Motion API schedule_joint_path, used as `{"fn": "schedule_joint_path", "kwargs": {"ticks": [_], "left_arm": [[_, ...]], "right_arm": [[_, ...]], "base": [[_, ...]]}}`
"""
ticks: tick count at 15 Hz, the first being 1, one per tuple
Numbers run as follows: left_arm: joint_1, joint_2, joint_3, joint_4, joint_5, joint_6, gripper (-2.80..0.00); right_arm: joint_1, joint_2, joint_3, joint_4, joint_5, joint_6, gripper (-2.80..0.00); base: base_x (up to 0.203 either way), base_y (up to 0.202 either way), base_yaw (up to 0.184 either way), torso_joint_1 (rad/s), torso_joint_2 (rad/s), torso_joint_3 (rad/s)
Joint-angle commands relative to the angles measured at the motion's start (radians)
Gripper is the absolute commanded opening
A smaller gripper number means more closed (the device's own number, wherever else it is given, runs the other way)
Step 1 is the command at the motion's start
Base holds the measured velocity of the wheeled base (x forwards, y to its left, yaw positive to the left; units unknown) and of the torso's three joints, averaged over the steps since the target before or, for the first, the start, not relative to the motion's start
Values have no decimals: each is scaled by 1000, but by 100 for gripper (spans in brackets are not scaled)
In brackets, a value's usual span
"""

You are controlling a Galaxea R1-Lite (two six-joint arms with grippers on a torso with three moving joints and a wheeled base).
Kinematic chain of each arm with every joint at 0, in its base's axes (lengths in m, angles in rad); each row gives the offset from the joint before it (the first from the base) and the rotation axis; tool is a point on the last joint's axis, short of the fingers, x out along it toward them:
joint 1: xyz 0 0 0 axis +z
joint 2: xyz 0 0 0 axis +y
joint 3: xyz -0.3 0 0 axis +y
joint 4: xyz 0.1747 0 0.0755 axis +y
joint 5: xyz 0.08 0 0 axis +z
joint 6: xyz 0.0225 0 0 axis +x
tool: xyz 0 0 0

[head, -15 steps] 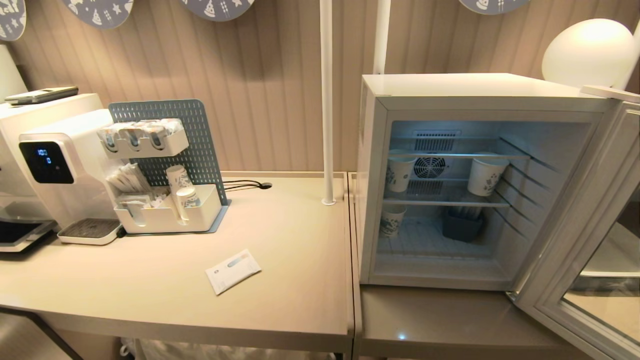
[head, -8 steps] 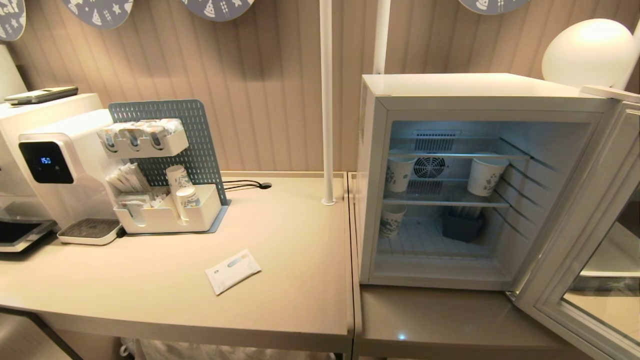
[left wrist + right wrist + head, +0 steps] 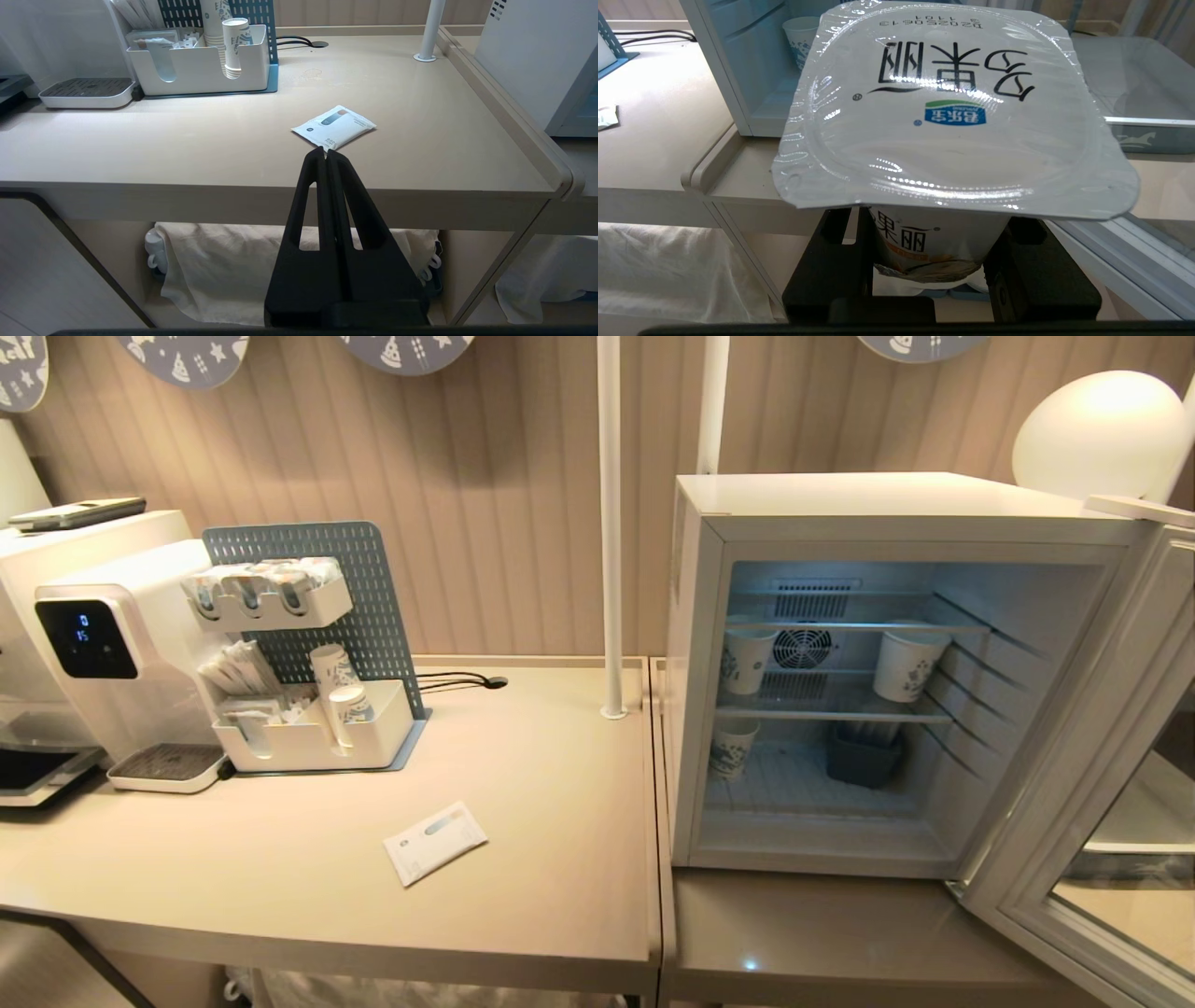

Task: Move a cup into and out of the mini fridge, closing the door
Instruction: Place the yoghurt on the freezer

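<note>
- The right gripper (image 3: 927,261) has its jaws clamped on the body of the cup (image 3: 943,116), just under the wide flanged rim. The cup is tilted, sealed foil top turned toward the wrist camera, its long axis off vertical.
- In the right wrist view the cup hangs off the near edge of the desk (image 3: 280,859), below the level of its top. Neither the cup nor the arm shows in the head view.
- The mini fridge (image 3: 896,513) lies ahead of the held cup and farther in, at the right end of the desk. Its lit inside is exposed, with paper cups (image 3: 906,663) on the wire shelf and a dark bin (image 3: 864,756) on the floor of the cavity.
- The door (image 3: 1083,775) is swung wide to the right, so the opening faces the robot squarely.
- Judged from this, the coming move is a lift and a forward reach: the cup must rise over the fridge sill and go in upright, keeping left of the door.
- The right arm is the nearer one and already carries the load.
- The left gripper (image 3: 326,154) is parked low before the left part of the desk, jaws pressed together on nothing, pointing toward a white sachet (image 3: 334,126).
</note>
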Motion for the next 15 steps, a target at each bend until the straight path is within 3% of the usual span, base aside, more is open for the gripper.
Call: {"fn": "schedule_joint_path", "kwargs": {"ticks": [1,15], "left_arm": [[0,2,0,0,0,0,-280],[0,2,0,0,0,4,-280]], "right_arm": [[0,2,0,-1,1,-1,-280],[0,2,-1,9,-1,-1,-280]], "base": [[0,0,0,0,0,0],[0,0,0,0,0,0]]}}
